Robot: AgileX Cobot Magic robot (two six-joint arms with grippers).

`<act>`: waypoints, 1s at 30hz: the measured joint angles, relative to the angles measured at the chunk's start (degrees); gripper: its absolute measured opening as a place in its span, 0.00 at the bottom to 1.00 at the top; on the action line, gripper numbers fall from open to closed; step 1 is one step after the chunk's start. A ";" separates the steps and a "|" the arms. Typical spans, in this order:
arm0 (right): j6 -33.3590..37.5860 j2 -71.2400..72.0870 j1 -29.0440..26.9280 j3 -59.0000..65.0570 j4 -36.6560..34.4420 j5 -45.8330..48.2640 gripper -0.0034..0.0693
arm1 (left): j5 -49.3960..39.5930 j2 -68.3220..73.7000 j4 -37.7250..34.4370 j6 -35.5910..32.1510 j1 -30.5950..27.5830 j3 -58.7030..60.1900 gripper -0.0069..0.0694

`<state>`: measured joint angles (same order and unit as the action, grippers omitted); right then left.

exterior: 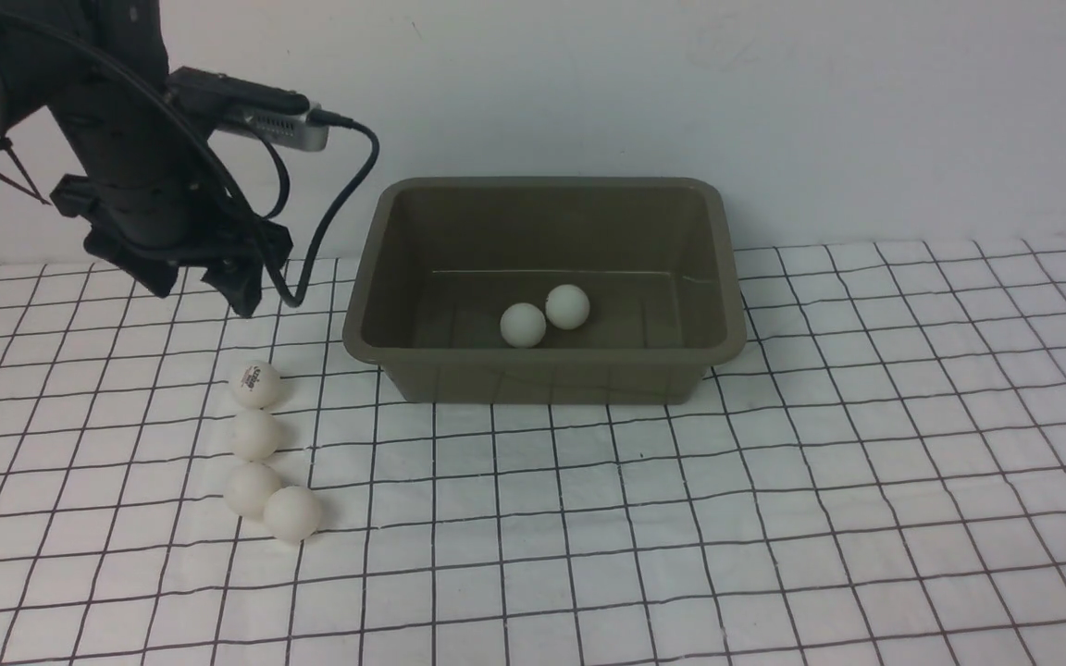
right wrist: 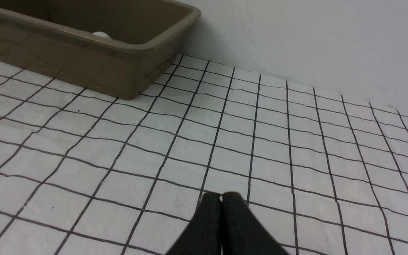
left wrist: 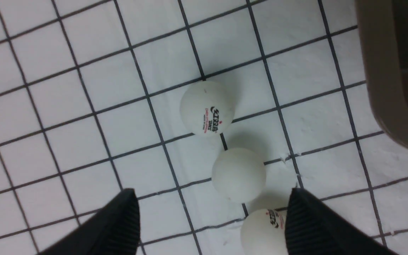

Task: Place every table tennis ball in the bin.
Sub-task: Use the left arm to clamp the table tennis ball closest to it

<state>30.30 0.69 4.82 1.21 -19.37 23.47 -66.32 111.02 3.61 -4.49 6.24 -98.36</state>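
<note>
My left gripper (exterior: 202, 285) hangs spread wide and empty above four balls (exterior: 256, 435) lined up on the grid cloth (exterior: 774, 518), left of the bin (exterior: 542, 381). Two more balls (exterior: 523, 325) sit inside. My right gripper (right wrist: 221, 198) is pressed together.

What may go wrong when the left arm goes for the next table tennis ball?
1. Outside the bin, four table tennis balls lie in a row; the logo ball and its neighbour sit very close, so the left arm's open jaws might knock one away while closing on the other.
2. Released from high, a ball might bounce off the two balls inside the bin and jump out.
</note>
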 joint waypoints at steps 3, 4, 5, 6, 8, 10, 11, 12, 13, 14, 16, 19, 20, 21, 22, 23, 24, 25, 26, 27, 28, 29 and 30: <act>0.00 0.00 0.00 0.00 0.00 0.00 0.02 | 2.02 1.35 -0.25 0.00 -0.18 1.38 0.73; 0.00 0.00 0.00 0.00 0.00 0.00 0.02 | 2.38 1.49 -0.31 0.00 -0.18 1.47 0.73; 0.00 0.00 0.00 0.00 0.00 0.00 0.02 | 3.92 2.86 -0.49 0.00 -0.18 1.94 0.73; 0.00 0.00 0.00 0.00 0.00 0.00 0.02 | 4.10 2.86 -0.49 0.00 -0.18 1.94 0.73; 0.00 0.00 0.00 0.00 0.00 0.00 0.02 | 6.44 4.74 -0.77 0.05 -0.18 2.23 0.73; 0.00 0.00 0.00 0.00 0.00 0.00 0.02 | 8.35 5.86 -0.84 0.05 -0.18 2.23 0.73; 0.00 0.00 0.00 0.00 0.00 0.00 0.02 | 9.52 6.58 -0.84 0.05 -0.18 2.23 0.73; 0.00 0.00 0.00 0.00 0.00 0.00 0.02 | 9.65 6.75 -0.84 0.05 -0.18 2.23 0.73; 0.00 0.00 0.00 0.00 0.00 0.00 0.02 | 10.52 7.39 -0.84 0.05 -0.23 2.23 0.73; 0.00 0.00 0.00 0.00 0.00 0.00 0.02 | 10.92 7.88 -0.84 0.05 -0.23 2.23 0.73; 0.00 0.00 0.00 0.00 0.00 0.00 0.02 | 11.19 8.57 -0.84 0.05 -0.23 2.23 0.73; 0.00 0.00 0.00 0.00 0.00 0.00 0.02 | 11.51 9.64 -0.01 0.05 -0.23 2.23 0.73; 0.00 0.00 0.00 0.00 0.00 0.00 0.02 | 11.62 10.06 0.24 0.05 -0.23 2.23 0.73; 0.00 0.00 0.00 0.00 0.00 0.00 0.02 | 11.84 10.44 0.66 0.05 -0.23 2.23 0.73; 0.00 0.00 0.00 0.00 0.00 0.00 0.02 | 12.06 10.85 0.93 0.05 -0.23 2.23 0.73; 0.00 0.00 0.00 0.00 0.00 0.00 0.02 | 12.38 11.41 1.17 0.05 -0.23 2.23 0.73; 0.00 0.00 0.00 0.00 0.00 0.00 0.02 | 12.51 11.70 1.25 0.05 -0.23 2.23 0.73; 0.00 0.00 0.00 0.00 0.00 0.00 0.02 | 12.51 12.11 1.25 0.05 -0.24 2.23 0.73; 0.00 0.00 0.00 0.00 0.00 0.00 0.02 | 12.58 12.43 1.25 0.05 -0.24 2.23 0.73; 0.00 0.00 0.00 0.00 0.00 0.00 0.02 | 12.64 12.69 1.25 0.05 -0.24 2.23 0.73; 0.00 0.00 0.00 0.00 0.00 0.00 0.02 | 12.69 12.95 1.32 0.05 -0.24 2.23 0.73; 0.00 0.00 0.00 0.00 0.00 0.00 0.02 | 12.74 13.08 1.37 0.05 -0.24 2.23 0.73; 0.00 0.00 0.00 0.00 0.00 0.00 0.02 | 12.74 13.25 1.44 0.05 -0.24 2.23 0.73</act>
<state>30.30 0.69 4.82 1.21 -19.37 23.47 -53.58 124.27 5.05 -4.44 6.00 -96.13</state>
